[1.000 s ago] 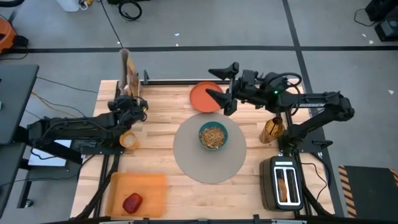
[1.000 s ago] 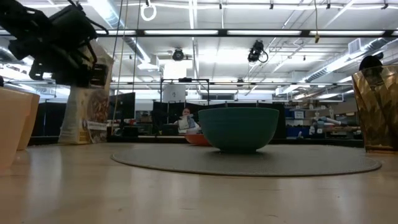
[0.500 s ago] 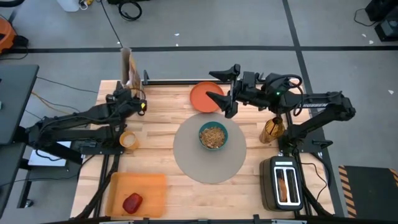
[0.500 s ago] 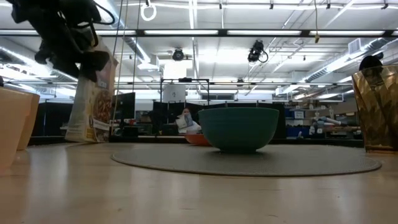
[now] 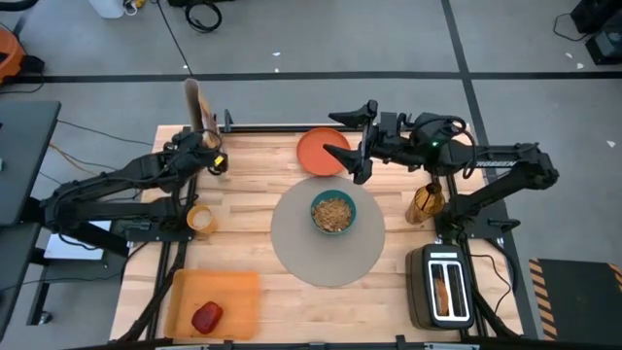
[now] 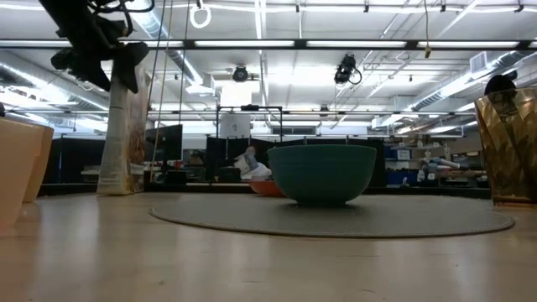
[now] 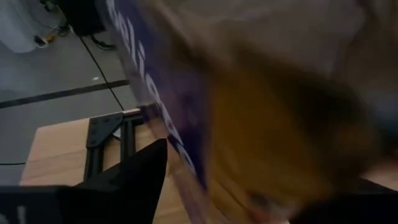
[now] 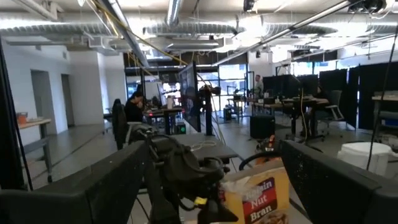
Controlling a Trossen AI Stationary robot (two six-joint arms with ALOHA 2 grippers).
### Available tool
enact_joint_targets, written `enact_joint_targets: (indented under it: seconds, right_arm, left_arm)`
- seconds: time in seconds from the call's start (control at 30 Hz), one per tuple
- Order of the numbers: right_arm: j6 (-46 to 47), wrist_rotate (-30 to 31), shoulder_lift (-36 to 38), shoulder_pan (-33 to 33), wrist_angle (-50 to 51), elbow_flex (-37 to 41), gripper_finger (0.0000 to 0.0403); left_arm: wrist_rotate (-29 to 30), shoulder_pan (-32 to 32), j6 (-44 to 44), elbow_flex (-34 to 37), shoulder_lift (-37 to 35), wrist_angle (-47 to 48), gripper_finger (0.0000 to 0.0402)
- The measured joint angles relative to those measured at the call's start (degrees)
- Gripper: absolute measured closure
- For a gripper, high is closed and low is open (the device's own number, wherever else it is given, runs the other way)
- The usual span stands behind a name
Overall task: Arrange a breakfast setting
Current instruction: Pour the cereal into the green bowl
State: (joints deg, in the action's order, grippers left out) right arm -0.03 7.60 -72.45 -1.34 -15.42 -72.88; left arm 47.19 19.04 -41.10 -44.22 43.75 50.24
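Cereal box [image 5: 198, 105] let go between left gripper's open fingers behind grey mat [image 5: 327, 239]; next, draw away from it; right gripper [image 5: 348, 136] spread above orange plate [image 5: 319, 154].

Pale planked wood bench [image 5: 253, 194] under a matt grey mat [image 5: 301, 248]; smooth teal bowl [image 6: 321, 172], glossy orange plate [image 5: 313, 151], printed cardboard cereal box [image 6: 124, 134], translucent amber tumbler [image 6: 508, 147], and a black-and-silver metal toaster [image 5: 442, 285].

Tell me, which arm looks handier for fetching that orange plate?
The right. Its gripper is open and hovers right over the plate at the table's back edge, while the left gripper is busy at the cereal box in the far left corner.
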Motion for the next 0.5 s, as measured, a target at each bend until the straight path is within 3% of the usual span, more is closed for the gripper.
enact_joint_targets:
  seconds: [0.13,0.5]
  right_arm:
    - [-0.09,-0.49,0.63,-0.36,0.81,0.0,0.0022]
    - [1.33,-1.84,3.4,-1.88,4.84,0.02,0.0022]
  left_arm:
    - [-2.52,-0.32,4.31,-3.57,0.13,2.91,0.0116]
    - [-5.13,-0.3,5.09,-15.75,0.1,9.79,0.0116]
